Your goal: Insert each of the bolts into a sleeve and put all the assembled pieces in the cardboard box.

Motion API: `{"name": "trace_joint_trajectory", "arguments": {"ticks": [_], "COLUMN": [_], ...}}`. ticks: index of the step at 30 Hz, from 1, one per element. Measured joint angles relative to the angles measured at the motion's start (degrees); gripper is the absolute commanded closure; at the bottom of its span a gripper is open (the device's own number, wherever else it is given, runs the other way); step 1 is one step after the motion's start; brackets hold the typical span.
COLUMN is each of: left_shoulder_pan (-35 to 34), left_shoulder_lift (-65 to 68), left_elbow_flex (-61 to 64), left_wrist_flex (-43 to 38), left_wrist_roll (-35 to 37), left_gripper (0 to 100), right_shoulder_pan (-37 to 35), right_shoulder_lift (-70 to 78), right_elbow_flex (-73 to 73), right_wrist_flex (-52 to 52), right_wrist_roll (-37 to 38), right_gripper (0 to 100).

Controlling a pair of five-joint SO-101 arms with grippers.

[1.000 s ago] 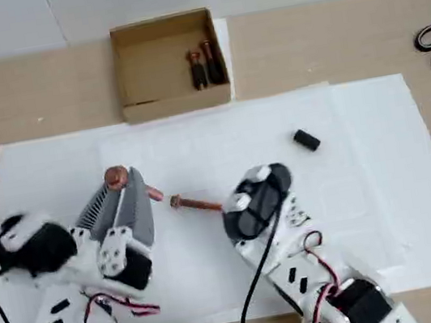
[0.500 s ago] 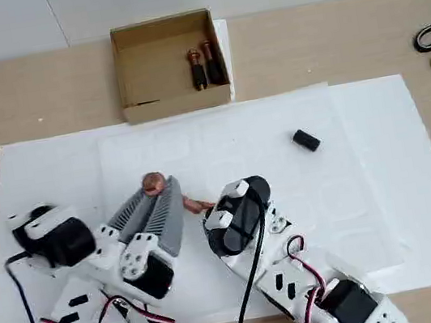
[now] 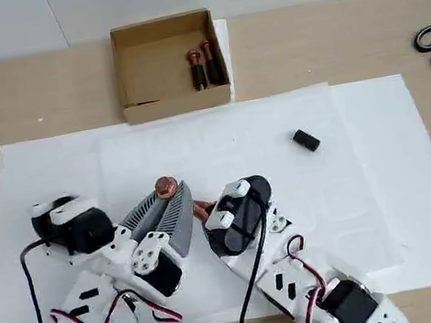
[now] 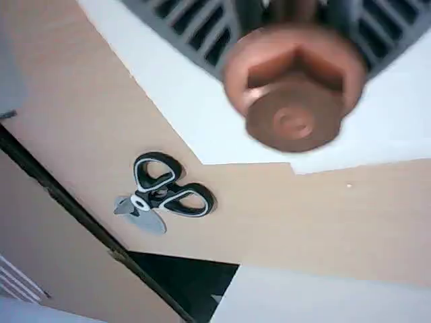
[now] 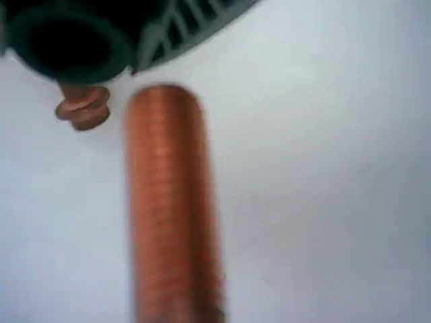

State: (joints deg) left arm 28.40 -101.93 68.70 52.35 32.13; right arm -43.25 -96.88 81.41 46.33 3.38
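Bolt clamped in left gripper (image 3: 169,200), sleeve in right gripper (image 3: 205,212).
High view: arms low, angled together; bolt (image 3: 166,188) near sleeve, cardboard box (image 3: 151,65) well apart. Left wrist view: hex head, scissors (image 4: 165,192) beyond. Right wrist view: threads beside a sleeve (image 5: 67,44).

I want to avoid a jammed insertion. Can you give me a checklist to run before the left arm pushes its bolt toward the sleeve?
1. Sleeve held in right gripper: ok.
2. Copper-headed bolt held in left gripper: ok.
3. Sleeve mouth empty: ok, it looks dark and open in the right wrist view.
4. Bolt's tip lined up with that mouth: not ok, it shows beside the mouth, not in it.
5. Sleeve firmly gripped: cannot tell.
6. Cardboard box has room beside the two assembled pieces: ok.
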Motion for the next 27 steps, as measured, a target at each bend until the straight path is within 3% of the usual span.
{"name": "trace_joint_trajectory", "arguments": {"ticks": [10, 27], "left_shoulder_pan": [-0.09, 0.18], "left_shoulder_lift": [0.00, -0.09], "left_elbow_flex": [2.02, 3.60], "left_wrist_flex": [0.00, -0.09], "left_wrist_roll": [0.00, 0.00], "left_gripper": [99, 99], "right_shoulder_pan": [-4.40, -3.60], "right_shoulder_lift": [0.00, 0.00], "right_elbow_flex": [-1.23, -3.87], "right_wrist_flex": [0.53, 1.49], "right_wrist_roll": [0.00, 0.09], "right_gripper": [99.6, 99.6]}}
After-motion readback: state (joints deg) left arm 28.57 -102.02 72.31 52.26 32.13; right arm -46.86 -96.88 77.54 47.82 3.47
